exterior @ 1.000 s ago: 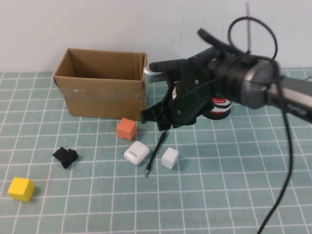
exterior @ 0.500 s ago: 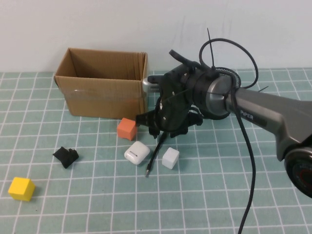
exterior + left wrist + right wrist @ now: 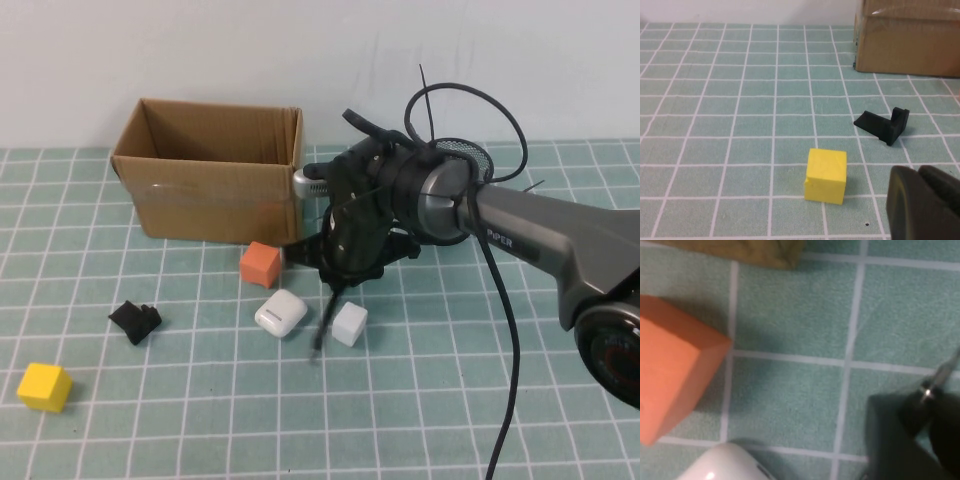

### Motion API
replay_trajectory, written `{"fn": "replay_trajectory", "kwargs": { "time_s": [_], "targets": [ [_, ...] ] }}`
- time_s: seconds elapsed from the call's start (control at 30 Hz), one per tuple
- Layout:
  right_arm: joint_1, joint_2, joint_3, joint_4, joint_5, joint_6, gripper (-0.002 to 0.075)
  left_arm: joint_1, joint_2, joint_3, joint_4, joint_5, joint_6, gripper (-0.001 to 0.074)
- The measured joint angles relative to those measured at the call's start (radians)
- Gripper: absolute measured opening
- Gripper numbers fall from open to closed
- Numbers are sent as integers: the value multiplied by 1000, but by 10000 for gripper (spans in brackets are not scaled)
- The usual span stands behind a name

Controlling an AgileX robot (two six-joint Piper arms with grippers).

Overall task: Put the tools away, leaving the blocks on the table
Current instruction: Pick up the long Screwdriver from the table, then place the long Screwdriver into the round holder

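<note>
A thin black stick tool [image 3: 322, 325] slants between the white case [image 3: 280, 312] and the white block [image 3: 349, 323]. My right gripper [image 3: 335, 283] points down over its upper end and is closing on it. In the right wrist view the stick [image 3: 914, 409] sits between the dark fingers [image 3: 882, 440] of the right gripper [image 3: 917, 432]. The orange block [image 3: 260, 265] [image 3: 670, 385] lies just to the left. The yellow block [image 3: 43, 387] [image 3: 826, 175] is at the near left. My left gripper [image 3: 919, 175] hovers shut and empty beside it.
An open cardboard box [image 3: 210, 190] [image 3: 910, 40] stands at the back left of the green grid mat [image 3: 450, 400]. A small black lumpy thing [image 3: 135, 321] [image 3: 884, 126] lies between box and yellow block. A grey metal piece [image 3: 305, 180] shows by the box's right corner.
The right arm swung left and lowered its gripper onto the stick's upper end, jaws narrowing. The stick's lower end has shifted slightly right and looks blurred. The left gripper has not moved.
</note>
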Motion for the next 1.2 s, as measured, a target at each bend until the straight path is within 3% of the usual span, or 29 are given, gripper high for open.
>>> {"fn": "replay_trajectory", "kwargs": {
  "time_s": [0.1,0.17,0.43,0.63,0.73,0.83,1.0,1.1,1.2],
  "targets": [
    [0,0,-2,-12,10,-25,57,0,0,0,0,0,0,-3],
    [0,0,-2,-14,10,-40,40,0,0,0,0,0,0,-3],
    [23,-69,11,-38,47,-53,36,0,0,0,0,0,0,-3],
    [28,-309,86,-126,91,-65,36,0,0,0,0,0,0,-3],
    [10,-484,230,-149,17,-117,36,0,0,0,0,0,0,-3],
    [-33,-656,431,-154,-213,-153,36,0,0,0,0,0,0,-3],
    [-171,-871,797,-182,-771,-181,36,0,0,0,0,0,0,-3],
    [-265,-901,968,-178,-1110,-211,36,0,0,0,0,0,0,-3],
    [-317,-874,1047,-148,-1335,-252,36,0,0,0,0,0,0,-3]
  ]
}}
